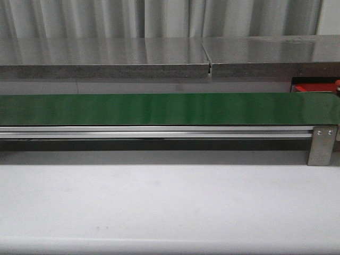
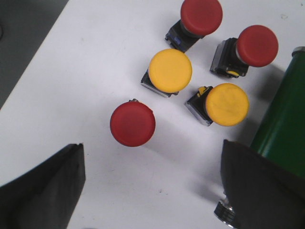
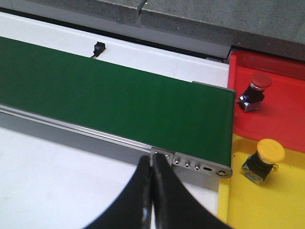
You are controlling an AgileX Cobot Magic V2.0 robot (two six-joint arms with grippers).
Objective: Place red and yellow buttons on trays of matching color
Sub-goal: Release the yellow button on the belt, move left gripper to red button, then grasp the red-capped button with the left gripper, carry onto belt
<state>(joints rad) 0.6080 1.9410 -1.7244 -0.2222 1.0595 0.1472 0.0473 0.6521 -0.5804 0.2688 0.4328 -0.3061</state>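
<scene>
Neither arm appears in the front view, where only a corner of the red tray [image 1: 311, 88] peeks past the green conveyor belt [image 1: 159, 109]. Spread wide, the left gripper [image 2: 152, 186] hovers over five mushroom-capped buttons on the white table [image 2: 86, 71], the nearest red button [image 2: 132, 123] standing apart ahead of its jaws. The right gripper [image 3: 151, 191], jaws pressed together, points toward the belt's end; beyond it, one red button [image 3: 255, 88] sits on the red tray [image 3: 286, 95] and one yellow button [image 3: 267, 157] on the yellow tray [image 3: 257, 205].
</scene>
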